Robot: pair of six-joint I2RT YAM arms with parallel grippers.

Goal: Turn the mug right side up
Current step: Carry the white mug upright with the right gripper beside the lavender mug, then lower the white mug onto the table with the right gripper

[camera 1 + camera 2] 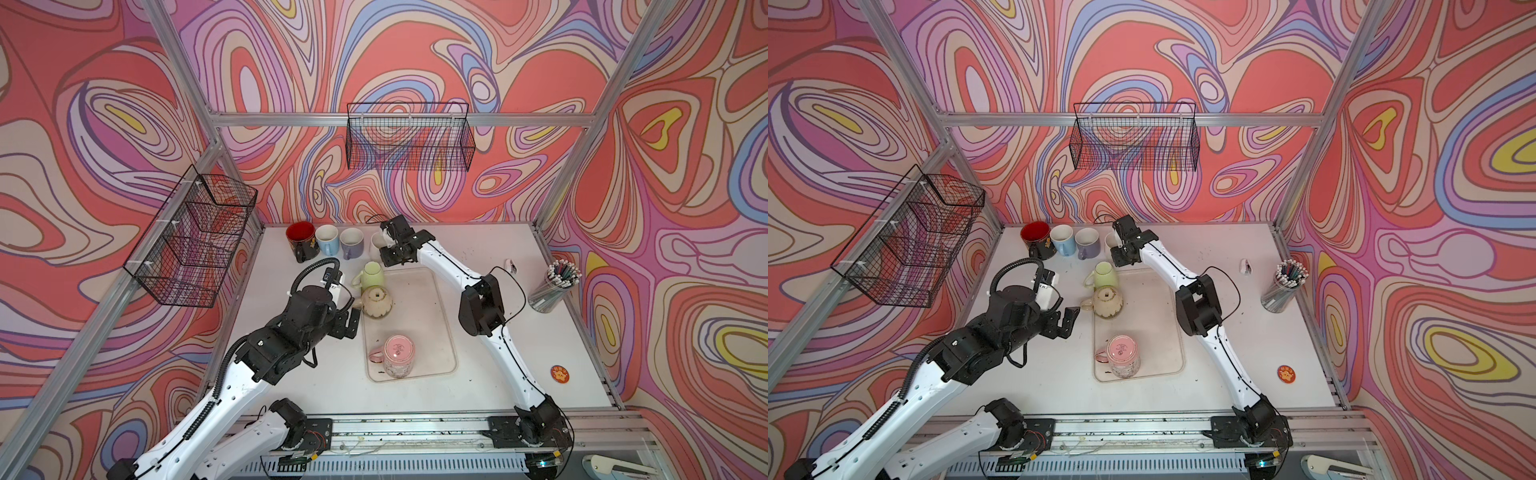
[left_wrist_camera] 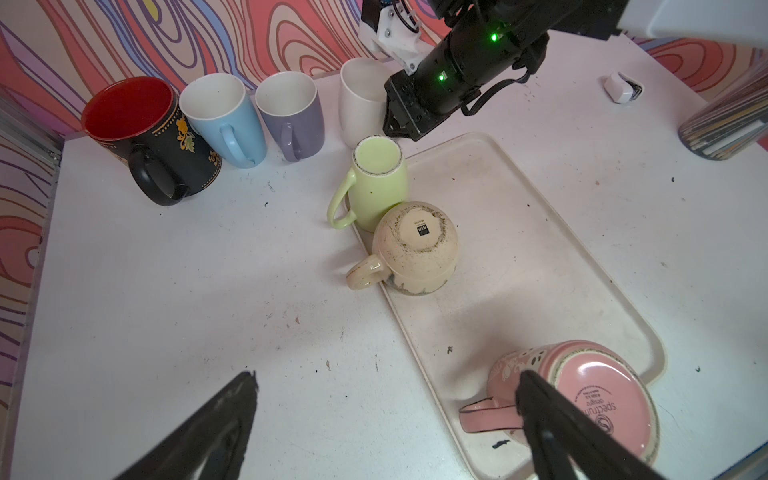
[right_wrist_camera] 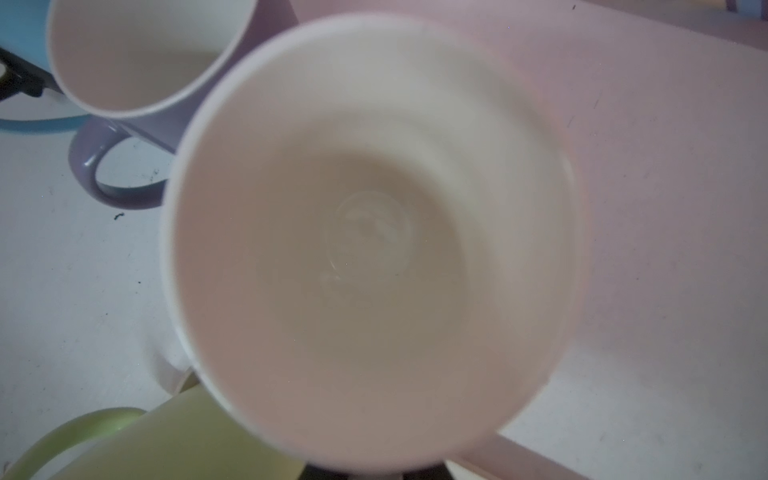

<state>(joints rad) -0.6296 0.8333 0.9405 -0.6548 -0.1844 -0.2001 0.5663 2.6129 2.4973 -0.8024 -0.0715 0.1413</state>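
A white mug (image 3: 374,232) stands right side up at the right end of the back row (image 1: 377,243), mouth open to the wrist camera. My right gripper (image 3: 376,473) is at its near wall (image 2: 395,124), jaws narrow with the wall between them. On the tray (image 1: 436,316) three mugs stand upside down: green (image 1: 372,276), cream (image 1: 376,301) and pink (image 1: 397,357). My left gripper (image 2: 386,378) hangs open and empty over the table just left of the tray (image 1: 349,322), near the cream mug's handle.
Upright red-and-black (image 1: 300,241), blue (image 1: 326,239) and purple (image 1: 351,241) mugs line the back edge. A pen holder (image 1: 555,286), a small white object (image 1: 510,264) and an orange sticker (image 1: 560,372) sit at the right. Wire baskets (image 1: 195,241) hang on the walls.
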